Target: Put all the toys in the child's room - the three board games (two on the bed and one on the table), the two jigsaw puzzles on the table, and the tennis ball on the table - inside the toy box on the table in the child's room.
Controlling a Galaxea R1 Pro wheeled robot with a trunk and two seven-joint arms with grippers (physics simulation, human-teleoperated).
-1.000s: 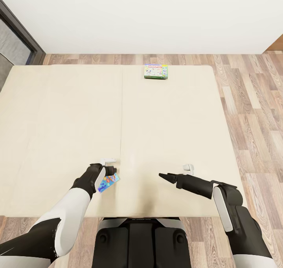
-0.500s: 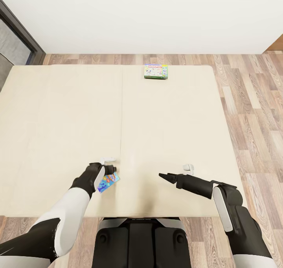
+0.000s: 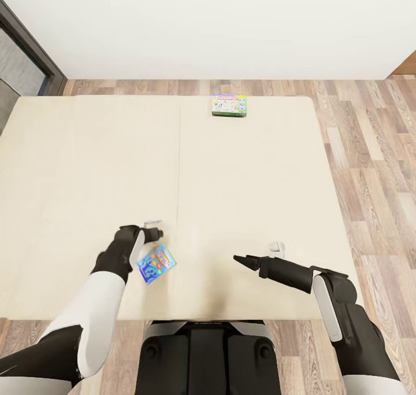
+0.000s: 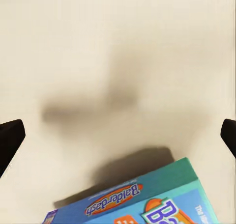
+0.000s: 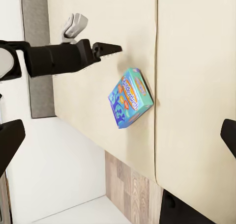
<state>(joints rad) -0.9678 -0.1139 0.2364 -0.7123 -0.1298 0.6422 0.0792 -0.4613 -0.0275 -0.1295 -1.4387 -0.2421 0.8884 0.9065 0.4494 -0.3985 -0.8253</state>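
A blue board game point(image 3: 156, 263) with orange lettering lies tilted on the beige bed point(image 3: 260, 169) near its front edge, one side raised and casting a shadow. My left gripper point(image 3: 155, 233) hovers just beyond the box, open, with its fingertips point(image 4: 10, 138) spread wide and apart from the box point(image 4: 142, 204). The right wrist view shows the box point(image 5: 130, 97) leaning below the left gripper point(image 5: 105, 48). The green-edged Monopoly board game point(image 3: 229, 105) rests flat at the bed's far edge. Over the bed's front right part my right gripper point(image 3: 240, 260) is open and holds nothing.
Wood plank floor point(image 3: 370, 152) runs along the bed's right side and far edge, below a white wall point(image 3: 231, 25). A dark window frame point(image 3: 32, 45) stands at the far left. My base point(image 3: 205, 357) is against the bed's front edge.
My left gripper has drawn back up and to the left, away from the blue board game, which now shows more fully and tilted. The right arm has not moved.
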